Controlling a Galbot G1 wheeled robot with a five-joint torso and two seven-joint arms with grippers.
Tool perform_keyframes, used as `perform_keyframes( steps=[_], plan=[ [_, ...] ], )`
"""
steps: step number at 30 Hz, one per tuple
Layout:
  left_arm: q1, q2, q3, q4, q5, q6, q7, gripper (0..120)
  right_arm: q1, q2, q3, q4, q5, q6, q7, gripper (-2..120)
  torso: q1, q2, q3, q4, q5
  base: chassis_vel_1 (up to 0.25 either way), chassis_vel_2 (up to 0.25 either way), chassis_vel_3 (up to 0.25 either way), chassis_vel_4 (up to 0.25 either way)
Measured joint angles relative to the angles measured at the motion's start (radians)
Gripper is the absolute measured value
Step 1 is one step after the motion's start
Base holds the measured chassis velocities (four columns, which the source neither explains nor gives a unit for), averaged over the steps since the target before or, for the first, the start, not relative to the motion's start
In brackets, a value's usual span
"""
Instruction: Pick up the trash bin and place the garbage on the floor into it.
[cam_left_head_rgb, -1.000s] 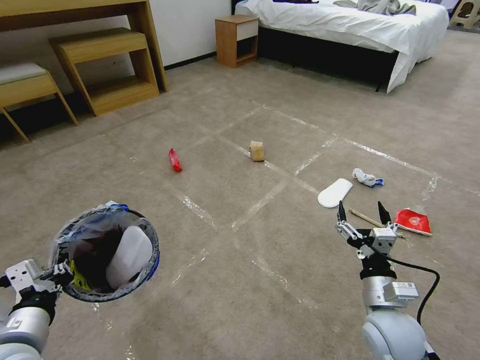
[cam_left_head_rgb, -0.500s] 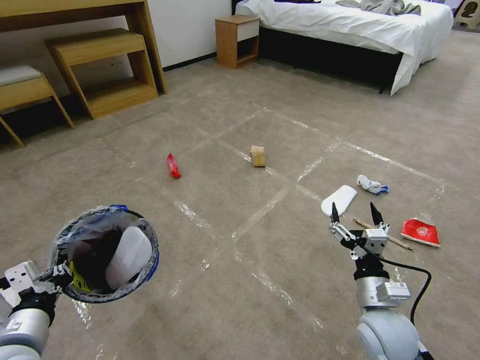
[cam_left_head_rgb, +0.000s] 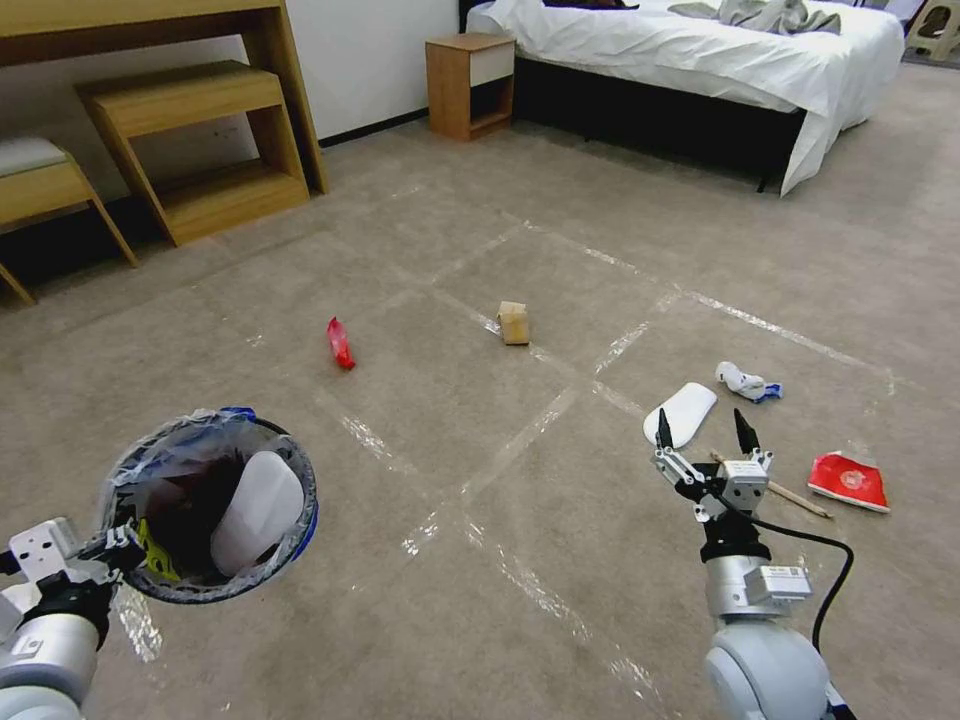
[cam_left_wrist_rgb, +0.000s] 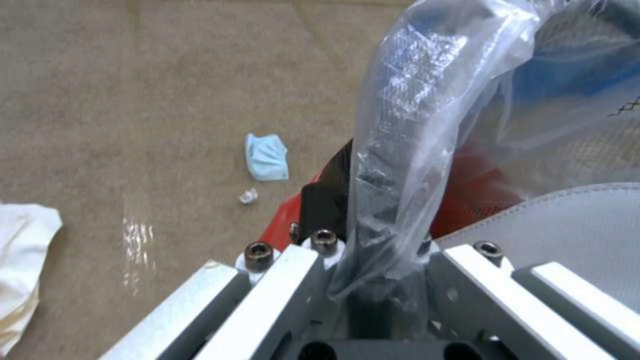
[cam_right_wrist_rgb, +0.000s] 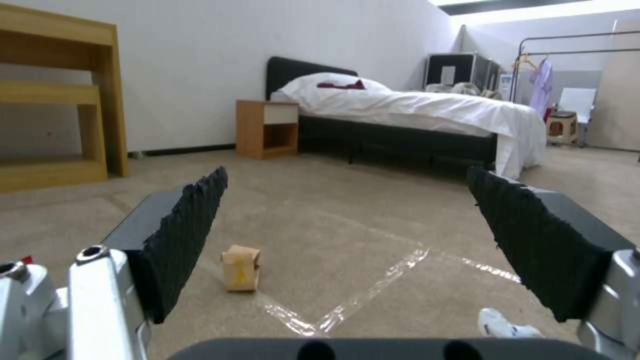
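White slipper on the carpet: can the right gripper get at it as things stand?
Probably yes. The right gripper is open and empty, held above the floor, with the white slipper lying flat just beyond its fingertips. Nothing sits on or against the slipper; the wooden stick lies apart beside it.

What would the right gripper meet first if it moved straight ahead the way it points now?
The right gripper, open, meets nothing close by; it would pass above the white slipper.

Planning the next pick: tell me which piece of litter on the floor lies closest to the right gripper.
The white slipper, lying just beyond the open right gripper. The wooden stick is close too; the red packet, tissue and paper bag lie farther.
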Motion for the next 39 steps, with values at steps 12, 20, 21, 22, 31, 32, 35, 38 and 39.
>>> perform_keyframes(
  steps=[12,20,21,22,31,32,35,38,39],
  plan=[
    [-0.013,0.000,0.004,0.011,-0.001,0.000,0.000,1,0.008,-0.003,-0.001,-0.009,0.000,-0.001,0.000,92,0.000,0.000,0.000,-0.0001,-0.0001,-0.103,0.096,0.105,-0.105],
    [-0.015,-0.003,0.006,0.014,0.000,0.000,-0.001,1,0.012,0.006,-0.007,-0.016,-0.003,-0.001,0.001,92,0.000,0.000,0.000,0.0002,0.0000,-0.088,0.085,0.099,-0.082],
    [-0.015,-0.003,0.006,0.014,0.000,0.000,-0.001,1,0.012,0.006,-0.007,-0.016,-0.003,-0.001,0.001,92,0.000,0.000,0.000,0.0002,0.0000,-0.083,0.084,0.084,-0.074],
    [-0.015,-0.004,0.006,0.015,0.000,0.000,-0.001,1,0.012,0.007,-0.007,-0.016,-0.004,-0.001,0.001,92,0.000,0.000,0.000,0.0002,0.0000,-0.064,0.088,0.084,-0.051],
    [-0.027,-0.003,0.010,0.023,0.000,0.000,-0.001,1,0.016,0.008,-0.010,-0.023,-0.006,-0.001,0.000,92,0.000,0.000,0.000,-0.0002,0.0000,-0.071,0.070,0.078,-0.071],
    [-0.028,-0.003,0.010,0.025,0.000,0.000,-0.001,1,0.017,0.009,-0.012,-0.025,-0.007,-0.001,0.000,92,0.000,0.000,0.000,-0.0001,0.0000,-0.063,0.082,0.077,-0.072],
    [-0.029,-0.003,0.010,0.027,0.000,0.000,-0.001,1,0.020,0.012,-0.016,-0.029,-0.008,-0.001,0.000,92,0.000,0.000,0.000,-0.0001,0.0000,-0.066,0.071,0.078,-0.063],
    [-0.030,-0.001,0.010,0.030,-0.001,0.000,-0.001,1,0.024,0.014,-0.021,-0.033,-0.009,-0.001,0.000,92,0.000,0.000,0.000,0.0002,0.0000,-0.081,0.068,0.080,-0.055],
    [-0.032,0.001,0.010,0.031,-0.005,0.001,-0.001,1,0.027,0.014,-0.023,-0.033,-0.009,-0.001,0.000,91,0.000,0.000,0.000,0.0001,0.0000,-0.074,0.077,0.071,-0.080]
  ],
)
